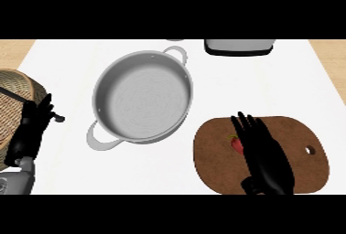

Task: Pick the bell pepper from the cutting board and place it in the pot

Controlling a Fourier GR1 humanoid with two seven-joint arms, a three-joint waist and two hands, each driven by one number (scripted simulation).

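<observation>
The right hand (269, 157) hovers over the cutting board (304, 169), fingers straight and holding nothing — positioned above the bell pepper (236, 145), which lies on the board. The pot (142, 98) is well apart. The left hand (30, 130) rests open at the left edge.

You'll find nothing to read here: no text, label, brand, number or sign shows on any surface in the head view.
</observation>
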